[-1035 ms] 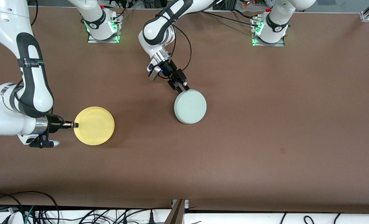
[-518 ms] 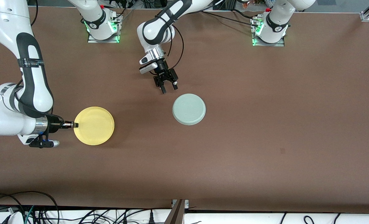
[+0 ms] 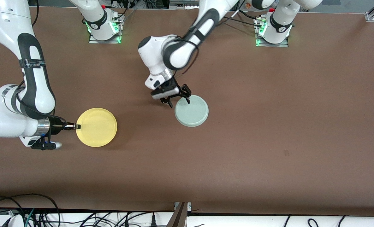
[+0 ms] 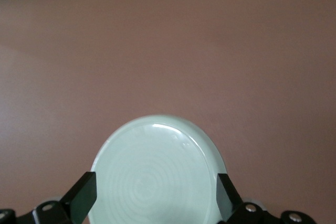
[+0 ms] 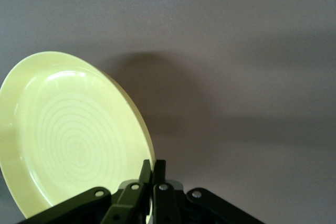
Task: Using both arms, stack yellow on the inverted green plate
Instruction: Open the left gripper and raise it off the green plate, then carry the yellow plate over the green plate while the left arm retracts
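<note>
The round pale-yellow plastic plate [image 3: 96,127] is clamped at its rim by the closed right hand [image 3: 76,126], well above the brown tabletop [image 3: 269,126]. The round mint-green plastic plate [image 3: 192,111] is straddled at its edge by the wide-open left hand [image 3: 178,100].

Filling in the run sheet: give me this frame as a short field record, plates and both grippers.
green plate: flat on the table, mid-table
yellow plate: toward the right arm's end, a little nearer the front camera than the green plate
left gripper: open, over the green plate's edge, not gripping it
right gripper: shut on the yellow plate's rim
stack: not yet made, plates apart
</note>
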`<state>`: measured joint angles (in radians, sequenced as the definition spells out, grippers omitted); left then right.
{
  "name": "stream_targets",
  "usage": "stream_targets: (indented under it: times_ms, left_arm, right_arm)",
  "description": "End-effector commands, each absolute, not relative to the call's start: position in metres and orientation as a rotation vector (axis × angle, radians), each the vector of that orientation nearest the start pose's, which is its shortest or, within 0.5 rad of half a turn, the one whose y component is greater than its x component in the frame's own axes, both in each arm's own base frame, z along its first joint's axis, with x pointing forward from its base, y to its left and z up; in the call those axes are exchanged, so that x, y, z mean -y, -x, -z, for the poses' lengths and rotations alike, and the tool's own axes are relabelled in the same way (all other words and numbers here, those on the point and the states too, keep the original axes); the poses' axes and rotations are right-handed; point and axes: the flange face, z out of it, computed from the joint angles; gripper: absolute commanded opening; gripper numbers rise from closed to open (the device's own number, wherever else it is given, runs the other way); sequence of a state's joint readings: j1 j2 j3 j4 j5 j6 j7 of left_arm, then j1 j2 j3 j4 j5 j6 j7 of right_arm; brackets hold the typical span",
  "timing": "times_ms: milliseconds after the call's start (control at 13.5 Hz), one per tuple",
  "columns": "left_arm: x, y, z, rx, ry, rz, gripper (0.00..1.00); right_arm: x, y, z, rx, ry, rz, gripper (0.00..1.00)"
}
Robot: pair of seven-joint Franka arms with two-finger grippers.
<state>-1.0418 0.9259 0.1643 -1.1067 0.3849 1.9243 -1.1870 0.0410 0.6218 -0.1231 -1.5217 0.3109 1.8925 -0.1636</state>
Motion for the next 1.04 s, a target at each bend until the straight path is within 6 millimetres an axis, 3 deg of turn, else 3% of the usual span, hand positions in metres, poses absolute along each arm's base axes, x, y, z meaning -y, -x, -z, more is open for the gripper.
stream_targets:
  times_ms: [0,148,370,518,666,961]
  left_arm:
    - [0.534,-0.542,-0.339,0.094,2.918,0.343,1.00]
    - [0.489,-0.580,-0.384,0.091,2.999,0.301,1.00]
    - [0.419,-0.616,-0.441,0.063,3.034,0.280,1.00]
    - [0.354,-0.637,-0.480,0.114,3.090,0.174,1.00]
    - [0.292,-0.648,-0.515,0.073,3.135,0.101,1.00]
    - [0.197,-0.649,-0.558,0.015,3.123,-0.015,1.00]
  right_arm:
    - [-0.009,-0.678,-0.287,-0.083,2.888,-0.339,0.00]
    - [-0.042,-0.677,-0.287,-0.064,2.886,-0.355,0.00]
    - [-0.119,-0.665,-0.281,-0.117,2.898,-0.411,0.00]
    - [-0.165,-0.652,-0.274,-0.124,2.869,-0.450,0.00]
    - [-0.207,-0.641,-0.279,-0.143,2.858,-0.470,0.00]
    - [-0.291,-0.608,-0.290,-0.063,2.886,-0.476,0.00]
